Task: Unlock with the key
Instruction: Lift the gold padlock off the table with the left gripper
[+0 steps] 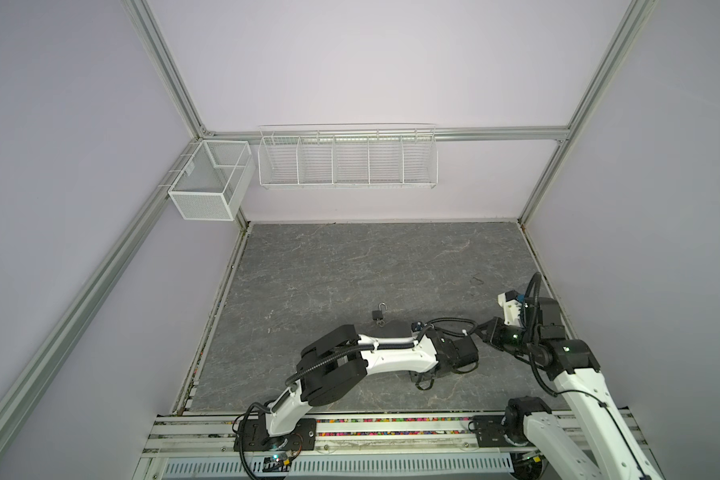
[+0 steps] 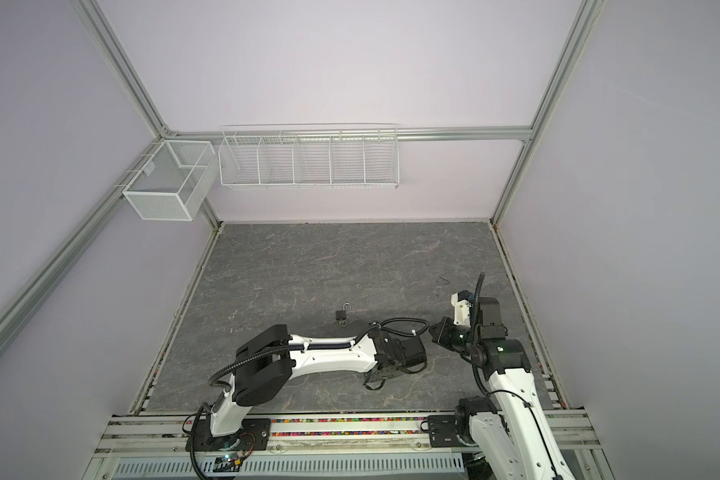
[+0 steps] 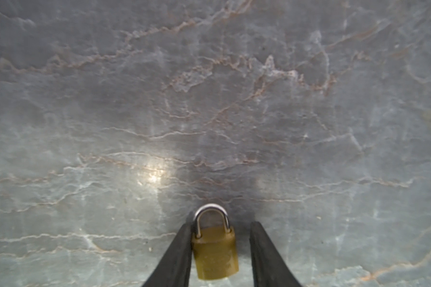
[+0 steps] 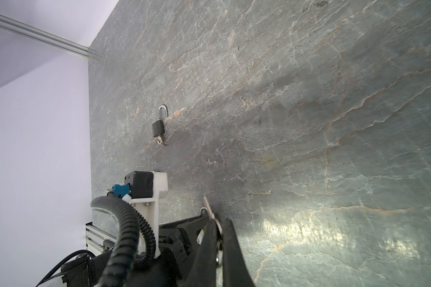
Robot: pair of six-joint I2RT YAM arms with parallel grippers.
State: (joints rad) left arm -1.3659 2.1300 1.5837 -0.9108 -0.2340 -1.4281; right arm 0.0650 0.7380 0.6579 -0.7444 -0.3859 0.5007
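Around the brass padlock on the desk: left hand is spread, one finger touching the lock's side, the other clear of it. Shackle closed. Right hand near that padlock, clamped on the key, blade poking past the fingertips. Black padlock lies well apart from the brass one, shackle swung out, second key in its base.

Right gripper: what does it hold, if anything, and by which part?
The right gripper holds a key, pinched at its head end; the blade sticks out past the shut jaws.
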